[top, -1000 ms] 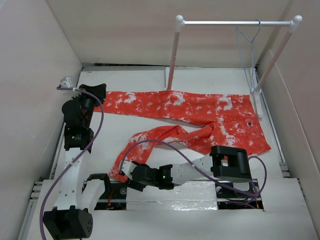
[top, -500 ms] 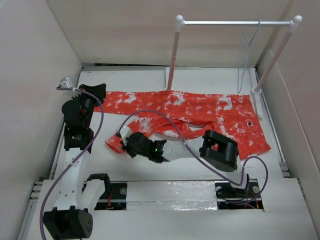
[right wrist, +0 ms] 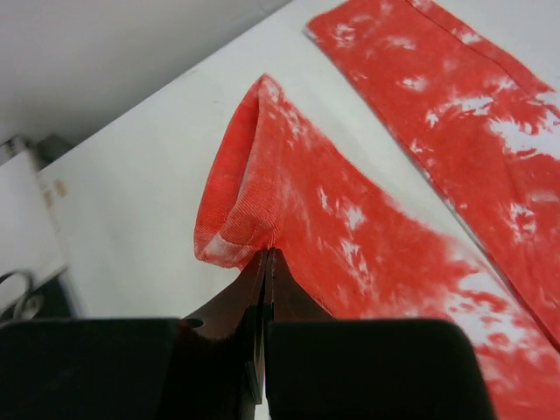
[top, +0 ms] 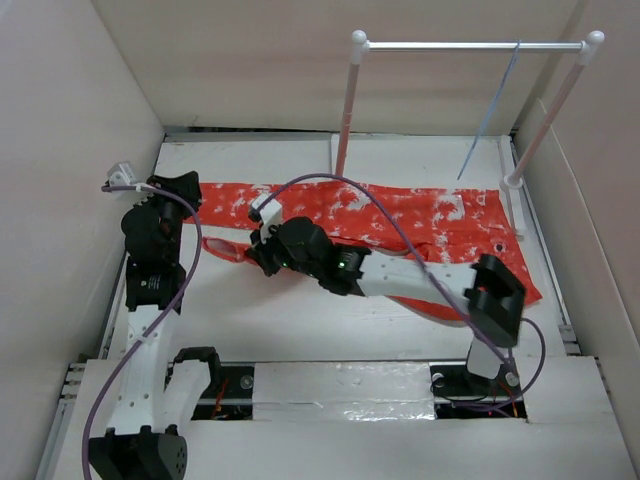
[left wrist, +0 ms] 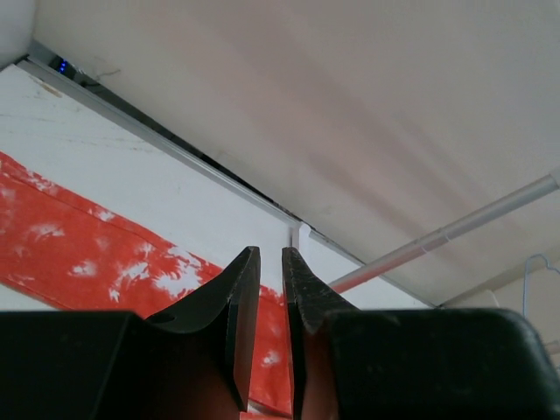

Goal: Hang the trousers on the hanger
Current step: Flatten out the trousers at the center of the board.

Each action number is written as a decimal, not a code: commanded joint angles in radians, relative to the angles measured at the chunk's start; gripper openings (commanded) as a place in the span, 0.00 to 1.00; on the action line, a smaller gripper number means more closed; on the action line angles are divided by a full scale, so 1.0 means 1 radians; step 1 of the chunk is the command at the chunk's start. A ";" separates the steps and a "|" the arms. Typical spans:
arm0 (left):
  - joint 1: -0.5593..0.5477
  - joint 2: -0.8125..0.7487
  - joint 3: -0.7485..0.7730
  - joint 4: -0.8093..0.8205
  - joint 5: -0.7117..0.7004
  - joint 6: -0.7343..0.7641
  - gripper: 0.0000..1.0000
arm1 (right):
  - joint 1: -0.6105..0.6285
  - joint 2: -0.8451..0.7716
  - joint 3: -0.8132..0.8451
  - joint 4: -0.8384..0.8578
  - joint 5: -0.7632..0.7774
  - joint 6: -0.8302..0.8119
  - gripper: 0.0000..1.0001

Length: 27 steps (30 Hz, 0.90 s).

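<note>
Apparently the trousers (top: 420, 215) are being put in order before they go to the hanger (top: 492, 105). They lie mostly flat on the table (top: 300, 320). One leg is stretched along the far edge, from the far left corner toward the right. The waist with its dark button is near the right edge. The hanger is not yet involved: it hangs by its hook from the white rail (top: 450, 45) above the far right corner, slanted and apart from the cloth.

The right gripper (right wrist: 265, 258) is clenched on the hem of the near leg, just at the cuff, which stands open and well raised from the table. I think the leg is held by its end so that it can be laid beside or upon the far leg. Trousers made narrow this way would pass through the hanger more easily.

The left gripper (top: 185, 188) is high above the cuff end of the far leg. Its jaws stand almost together with a thin gap. They do not pinch the cloth.

As for the pose, the right arm reaches from the near right corner in a long, low diagonal toward the left side, and it hides most of the near leg. The left arm rises along the left edge and bends forward to the far left corner.
</note>
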 commanded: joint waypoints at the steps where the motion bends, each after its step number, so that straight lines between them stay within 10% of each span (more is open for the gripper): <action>1: 0.003 -0.040 0.011 0.023 -0.079 -0.006 0.14 | 0.096 -0.292 -0.039 -0.081 0.078 -0.090 0.00; 13: 0.003 -0.080 0.037 -0.035 -0.211 0.010 0.15 | 0.133 -0.593 -0.092 -0.262 -0.027 -0.159 0.00; 18: 0.003 -0.077 0.043 -0.047 -0.224 0.008 0.15 | -0.092 -0.331 0.077 -0.244 -0.217 -0.171 0.00; 27: 0.003 -0.086 0.055 -0.078 -0.285 0.025 0.15 | -0.108 0.398 0.793 -0.477 -0.210 -0.099 0.08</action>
